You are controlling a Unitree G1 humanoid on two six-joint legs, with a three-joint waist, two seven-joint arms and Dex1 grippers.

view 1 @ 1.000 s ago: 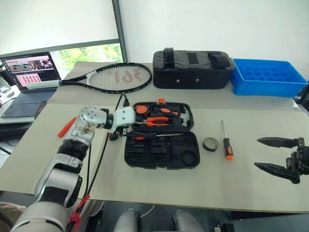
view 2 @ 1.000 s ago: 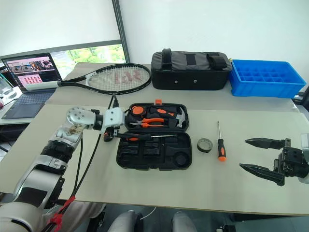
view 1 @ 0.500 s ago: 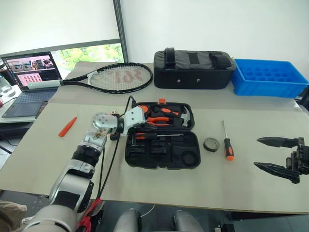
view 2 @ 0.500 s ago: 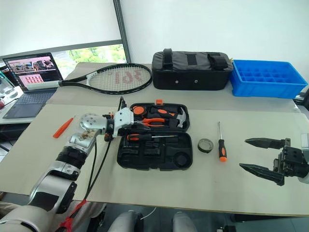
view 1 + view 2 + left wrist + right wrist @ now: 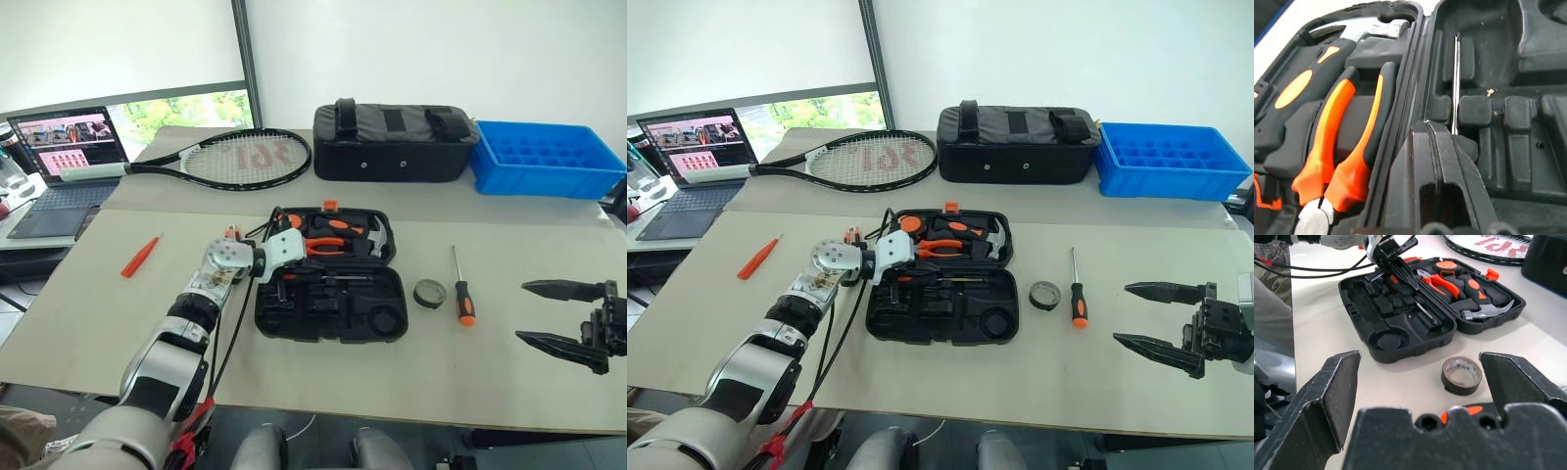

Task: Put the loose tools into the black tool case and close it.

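Observation:
The black tool case (image 5: pixel 331 336) lies open in the middle of the table, with orange pliers (image 5: pixel 328 245) and a hammer (image 5: pixel 372 238) in its lid. My left gripper (image 5: pixel 291 271) is shut, its tips low over the case's left part by the hinge. A slim screwdriver (image 5: pixel 1455 83) lies in a slot there, its shaft running out past the tips. I cannot tell whether they touch it. Right of the case lie a dark tape roll (image 5: pixel 428 292) and an orange-black screwdriver (image 5: pixel 460 294). An orange screwdriver (image 5: pixel 139 257) lies far left. My right gripper (image 5: pixel 522 311) stands open at the right, holding nothing.
A tennis racket (image 5: pixel 235 157), a black fabric bag (image 5: pixel 392 142) and a blue tray (image 5: pixel 544 157) line the back of the table. A laptop (image 5: pixel 64 157) stands at the far left. Cables hang along my left arm.
My left gripper has moved right and down over the case and has shut. The slim screwdriver has shifted from lying across the case into its slot. The right arm has not moved.

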